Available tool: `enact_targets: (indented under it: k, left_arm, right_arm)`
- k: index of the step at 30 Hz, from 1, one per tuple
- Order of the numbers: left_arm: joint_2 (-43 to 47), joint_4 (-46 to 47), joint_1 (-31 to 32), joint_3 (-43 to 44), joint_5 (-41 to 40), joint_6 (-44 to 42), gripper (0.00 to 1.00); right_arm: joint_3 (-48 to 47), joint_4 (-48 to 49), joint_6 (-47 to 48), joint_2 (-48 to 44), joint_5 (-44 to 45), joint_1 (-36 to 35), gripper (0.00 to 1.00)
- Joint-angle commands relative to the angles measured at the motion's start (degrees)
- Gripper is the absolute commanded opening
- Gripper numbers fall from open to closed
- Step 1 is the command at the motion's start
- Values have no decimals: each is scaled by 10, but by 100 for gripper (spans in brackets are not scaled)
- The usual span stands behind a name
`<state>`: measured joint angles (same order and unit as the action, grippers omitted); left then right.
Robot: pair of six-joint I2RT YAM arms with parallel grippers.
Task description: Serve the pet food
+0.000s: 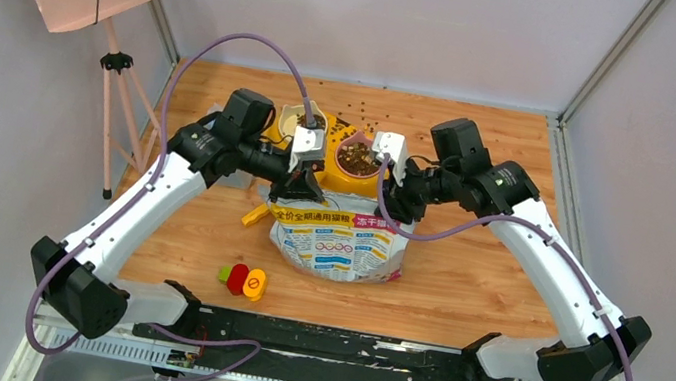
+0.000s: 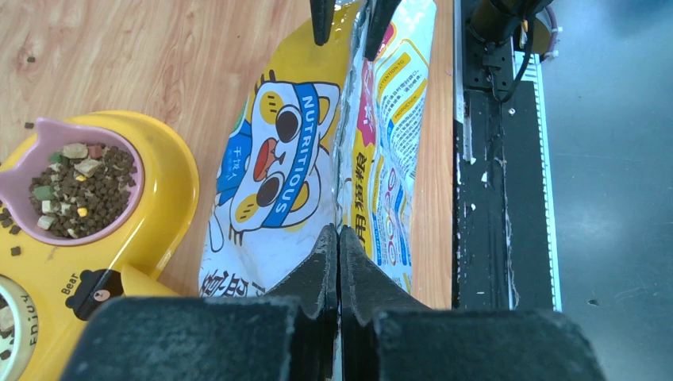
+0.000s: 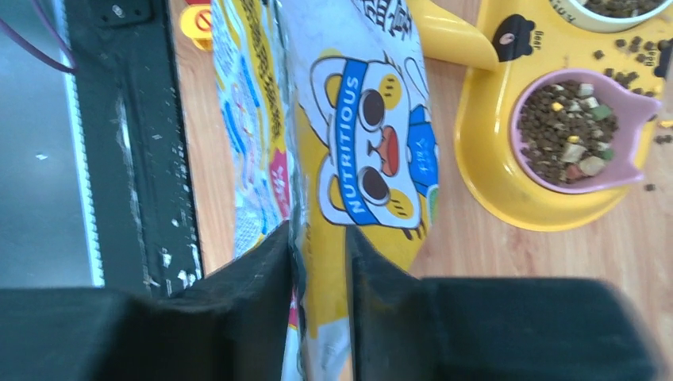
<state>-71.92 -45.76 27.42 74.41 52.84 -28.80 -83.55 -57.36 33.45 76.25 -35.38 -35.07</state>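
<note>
The top edge of the foil bag (image 1: pixel 336 246) disappears into both claws: the left gripper (image 2: pixel 339 248) is clamped on it, the right gripper (image 3: pixel 317 258) stands part-open astride it.

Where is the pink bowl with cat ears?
In the right wrist view, the pink cat-eared plastic bowl sits at the picture's right, in the yellow plastic feeder tray, beside the printed foil bag, full of brown kibble pellets.
</note>
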Motion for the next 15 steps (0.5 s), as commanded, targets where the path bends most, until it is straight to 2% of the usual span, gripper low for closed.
enact_targets:
  k: [1, 2, 3, 6, 7, 9, 11, 13, 15]
  left_arm:
    - [29, -15, -10, -5, -3, 0, 0]
    - [30, -12, -9, -9, -1, 2, 0]
    - [30, -10, -9, -11, 0, 4, 0]
    - [28, -16, -10, -9, 0, -1, 0]
    - [27, -19, -9, -8, -1, -3, 0]
    - [25, -24, -10, -5, -4, -6, 0]
    - [24, -25, -9, -1, -8, -6, 0]
    - [21, -26, -10, 2, -11, -6, 0]
    - [19, -28, -9, 5, -14, -8, 0]
  right_arm:
    - [-3, -13, 22, -2, 39, 12, 19]
    - [-3, -19, 33, -5, 35, 18, 7]
    - [-2, -25, 42, -8, 28, 25, 1]
    - [-4, -50, 64, -15, -10, 60, 0]
    - [-4, -52, 58, -17, -6, 66, 1]
    - [-1, -51, 53, -20, 5, 71, 23]
    - [0, -50, 56, -26, 7, 74, 25]
    - [1, -57, 67, -33, -3, 81, 3]
    - [5, -66, 80, -41, -25, 93, 0]
